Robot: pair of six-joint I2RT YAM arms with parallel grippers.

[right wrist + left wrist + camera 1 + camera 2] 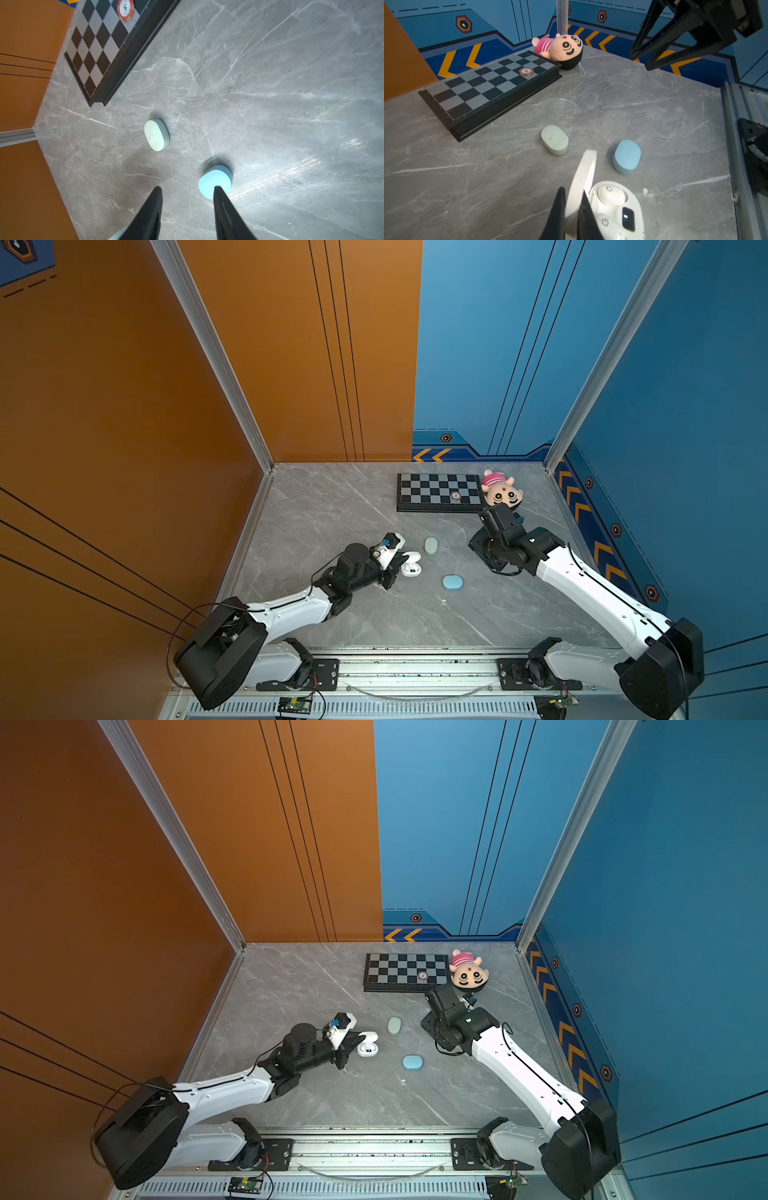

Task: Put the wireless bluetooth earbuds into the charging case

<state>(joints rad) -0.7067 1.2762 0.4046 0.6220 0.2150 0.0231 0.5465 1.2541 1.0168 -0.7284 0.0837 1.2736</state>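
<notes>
We see the left fingers (557,212) clamped on the upright lid (583,172) of the white charging case (618,207), which hangs open above the table (332,510) with a white earbud (611,195) seated inside. The right fingers (149,209) stand apart with nothing between them, raised over the table. The closed green case (431,545) and blue case (453,582) lie between the two arms.

Both top views look steeply down on the whole table (332,510) from high; wrist views sit close above it.
</notes>
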